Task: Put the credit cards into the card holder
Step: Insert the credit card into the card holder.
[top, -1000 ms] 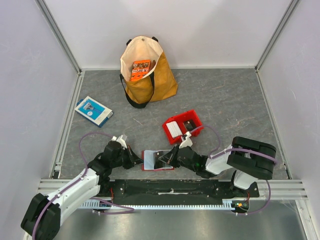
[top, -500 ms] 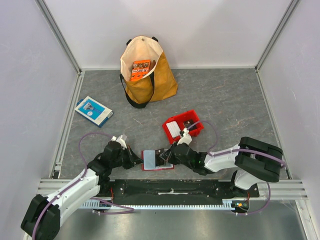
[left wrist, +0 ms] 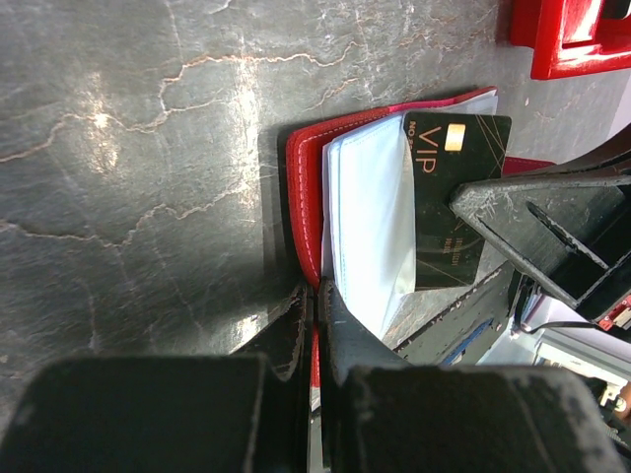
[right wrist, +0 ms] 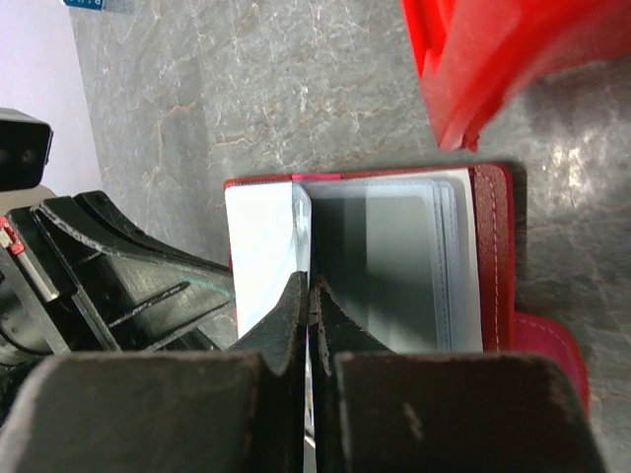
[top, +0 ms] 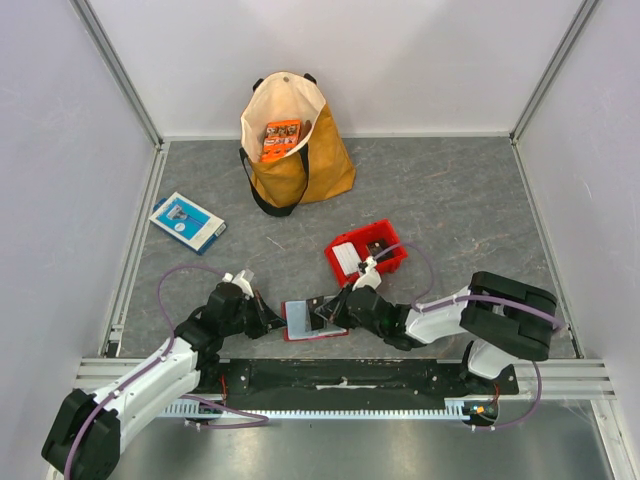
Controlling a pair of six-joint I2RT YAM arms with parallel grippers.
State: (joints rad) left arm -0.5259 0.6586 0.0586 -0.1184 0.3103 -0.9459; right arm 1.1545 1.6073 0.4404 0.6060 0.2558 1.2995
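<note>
At the table's near edge: card meets wallet

Right gripper (top: 331, 313) is clamped on a dark card (left wrist: 458, 197) marked VIP, holding it over the open card holder (top: 303, 323), the card's lower part against the clear inner pockets. A second ago this gripper sat a little further right; it has since edged left across the wallet. Left gripper (left wrist: 315, 296) has not moved and pinches the holder's left edge, pinning it flat. Just beyond stands a red bin (top: 392, 246) with a whitish card (top: 346, 259) lying inside.
</note>
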